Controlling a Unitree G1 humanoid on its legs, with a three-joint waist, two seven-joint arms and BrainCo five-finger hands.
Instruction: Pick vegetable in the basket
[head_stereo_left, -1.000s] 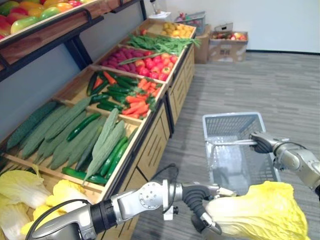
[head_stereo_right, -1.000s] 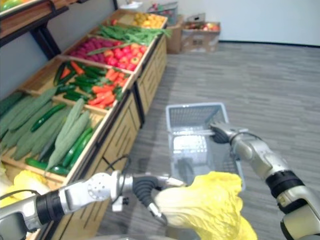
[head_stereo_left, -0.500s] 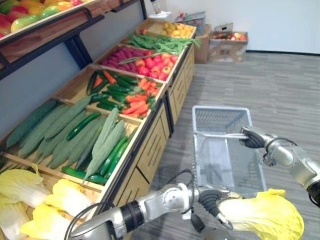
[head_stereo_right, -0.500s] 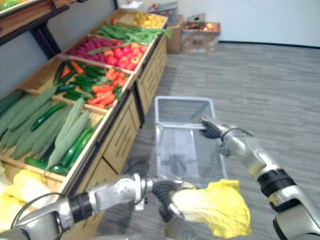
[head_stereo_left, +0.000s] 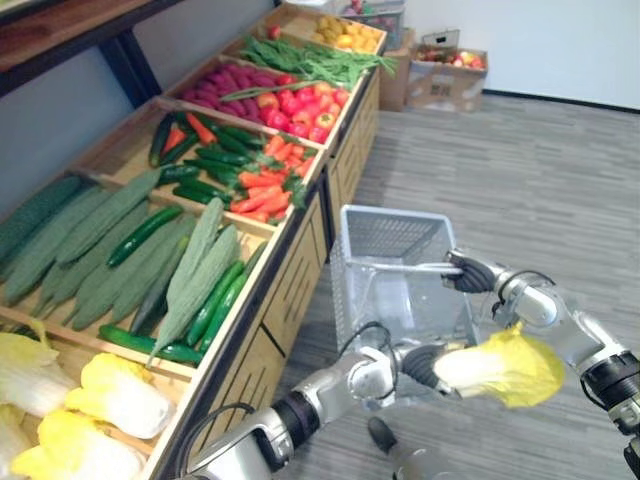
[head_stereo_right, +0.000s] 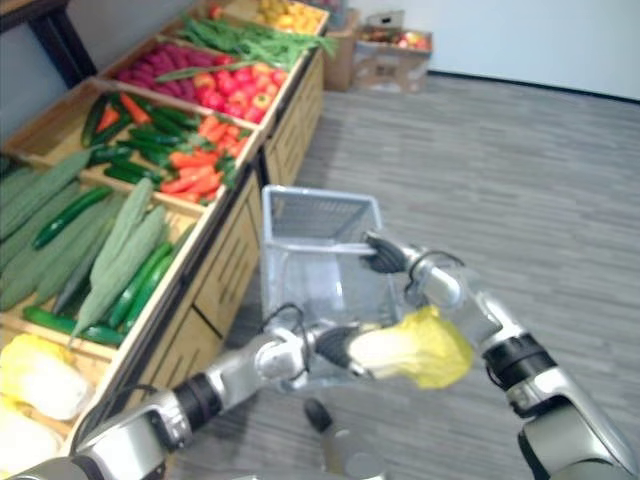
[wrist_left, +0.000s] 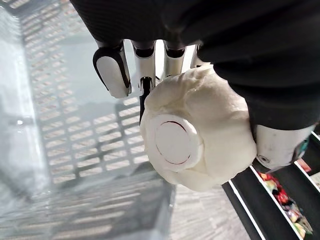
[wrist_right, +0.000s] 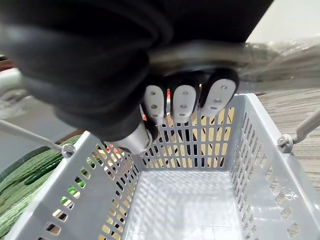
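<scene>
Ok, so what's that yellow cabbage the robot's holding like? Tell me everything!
The cabbage has a smooth white stalk end with a round flat base, and crinkly yellow leaves at the other end. It looks moulded, like a toy. It lies sideways in the air, leaves pointing to the robot's right. The left hand curls round its white end. It hangs by the near edge of the grey basket, not resting inside.

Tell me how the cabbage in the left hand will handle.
Probably light and fairly stiff: the cabbage sticks out sideways from the left hand gripping just its stem end, barely sagging. Its smooth rounded base may slip or roll once released.
</scene>
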